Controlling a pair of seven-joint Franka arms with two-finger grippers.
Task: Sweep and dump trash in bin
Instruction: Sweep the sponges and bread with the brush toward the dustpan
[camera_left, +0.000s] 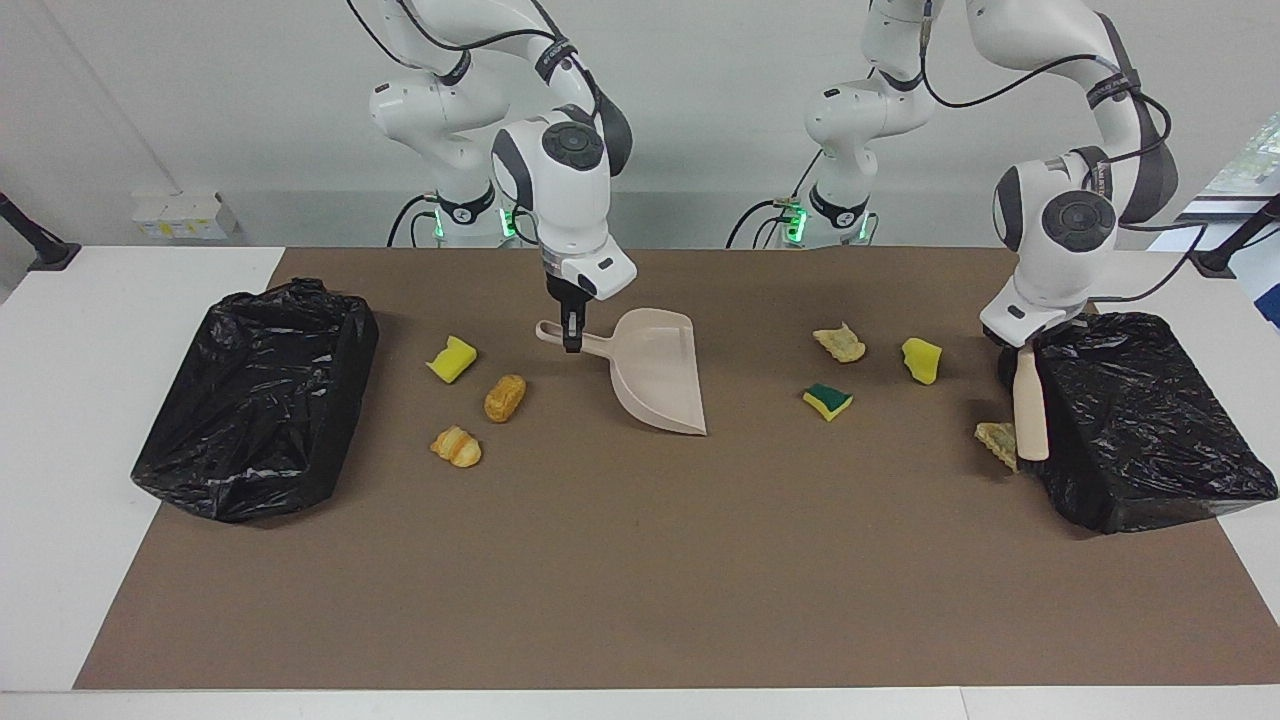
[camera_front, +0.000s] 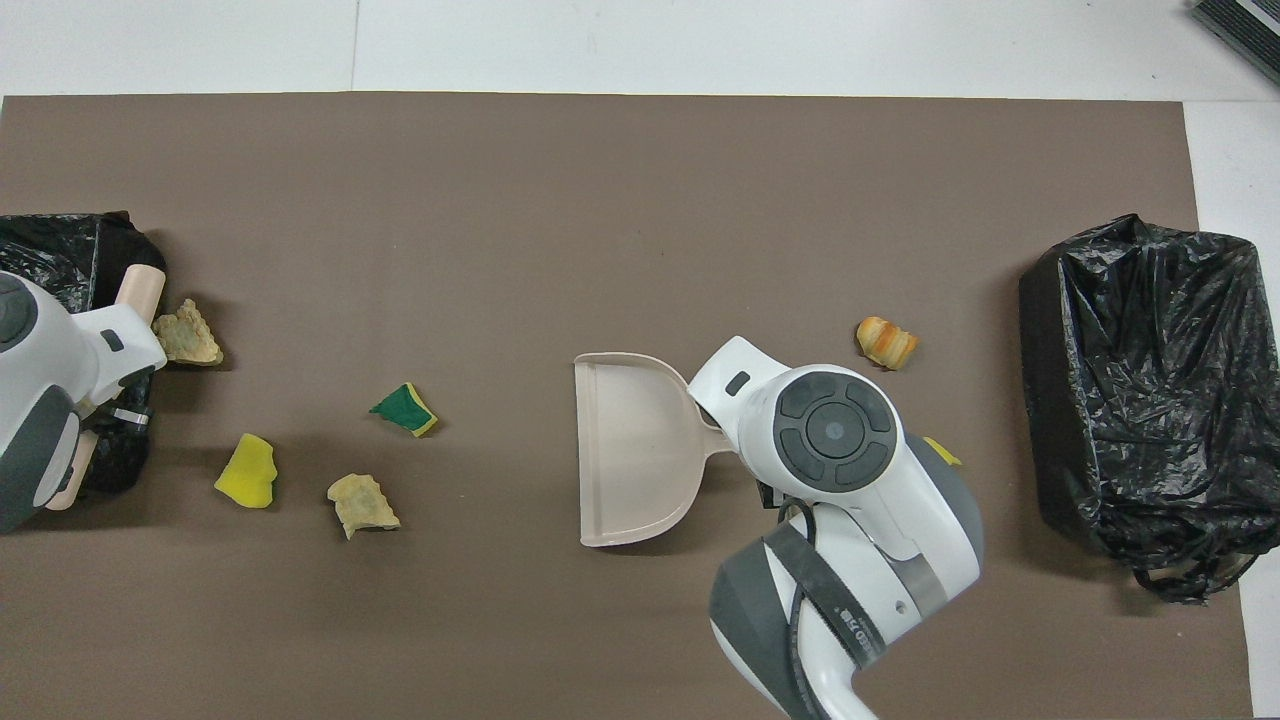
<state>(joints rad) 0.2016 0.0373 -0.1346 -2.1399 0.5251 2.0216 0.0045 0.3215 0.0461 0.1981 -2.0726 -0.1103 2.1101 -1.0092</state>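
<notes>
The beige plastic dustpan (camera_left: 660, 372) is held mid-table over the brown mat (camera_left: 640, 560), and its looped handle is pinched between the closed fingers of the right gripper (camera_left: 571, 335).

In the facing view, 3 bits of the trash are seen at 9 o'clock of the pan: a yellow sponge chunk (camera_left: 452, 359), a golden-brown bread roll (camera_left: 505, 398) and a flaky pastry piece (camera_left: 456, 446). From overhead the roll is hidden under the right arm and only a sliver of that sponge is seen.

At 3 o'clock of the pan, 4 more bits are seen: a pale pastry scrap (camera_left: 839, 343), a second yellow sponge (camera_left: 922, 360), a green-faced sponge (camera_left: 828, 401) and a crumbly pastry bit (camera_left: 997, 440) touching the beige-handled brush (camera_left: 1030, 410).

The left gripper (camera_left: 1012, 352) is set at the brush's upper end, against a black-bagged bin (camera_left: 1150, 440); it grips the brush, and the bristles are lost against the bag. A second black-bagged bin (camera_left: 260, 400) is seen at the right arm's end.
</notes>
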